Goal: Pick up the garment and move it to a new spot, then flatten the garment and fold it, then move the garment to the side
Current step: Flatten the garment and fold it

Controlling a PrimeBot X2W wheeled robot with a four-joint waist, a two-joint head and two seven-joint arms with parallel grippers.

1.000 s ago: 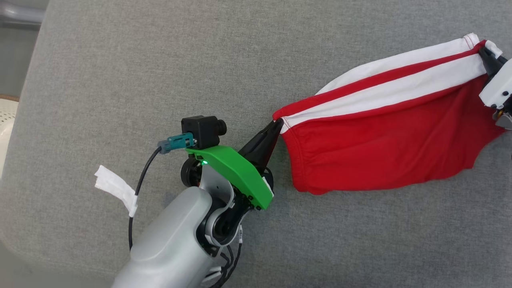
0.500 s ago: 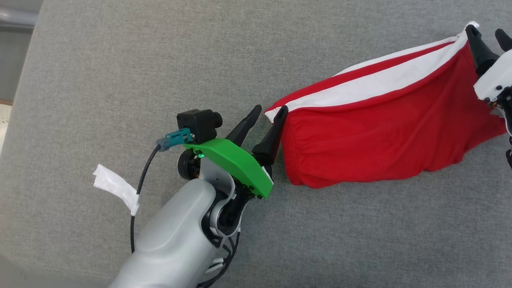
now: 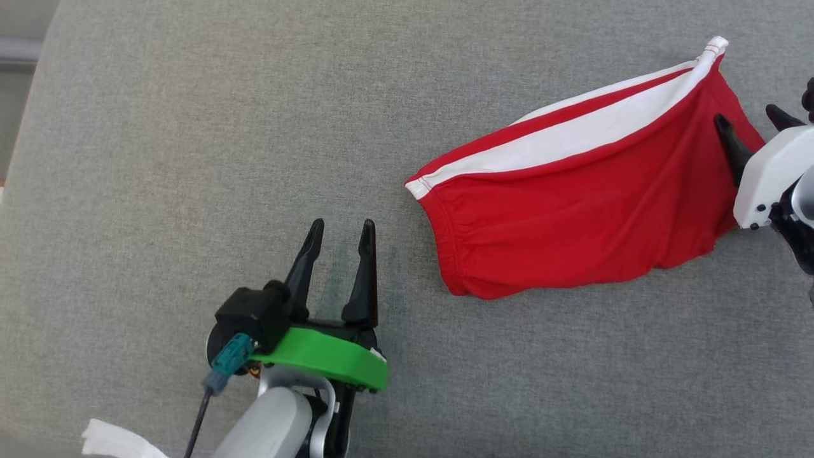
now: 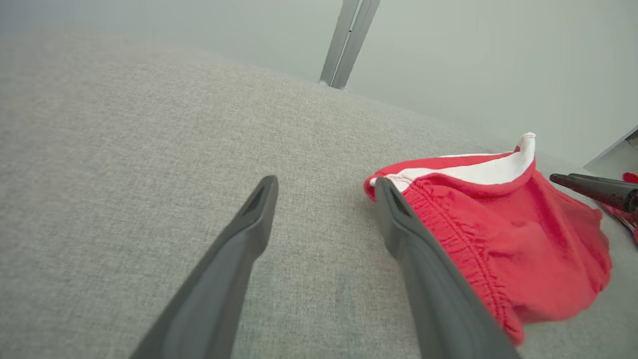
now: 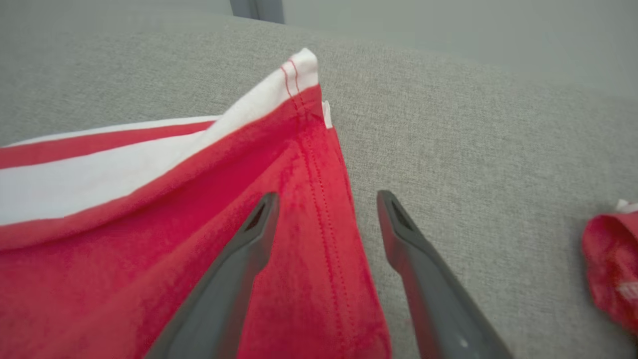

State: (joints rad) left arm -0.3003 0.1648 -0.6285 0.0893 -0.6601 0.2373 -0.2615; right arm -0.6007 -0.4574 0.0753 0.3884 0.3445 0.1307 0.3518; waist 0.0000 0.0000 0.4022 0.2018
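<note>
The garment (image 3: 585, 210) is a pair of red shorts with white side stripes, lying loose on the grey cushion (image 3: 191, 127), right of centre in the head view. My left gripper (image 3: 340, 224) is open and empty, off the waistband corner to the lower left. In the left wrist view the garment (image 4: 498, 234) lies just right of my open fingers (image 4: 249, 234). My right gripper (image 3: 747, 114) is open at the garment's far right end. In the right wrist view the hem corner (image 5: 304, 65) lies ahead of the gripper, red cloth (image 5: 309, 239) beneath its spread fingers.
A white strip of tape (image 3: 114, 442) hangs on the left arm's cable at the bottom left. Another piece of red cloth (image 5: 610, 259) lies at the right edge of the right wrist view. The cushion's left edge (image 3: 25, 114) borders a lower grey area.
Both grippers have opened and let go of the garment, which now lies slack on the cushion. The left gripper has drawn back down and left, away from the waistband. The right one has pulled back too.
</note>
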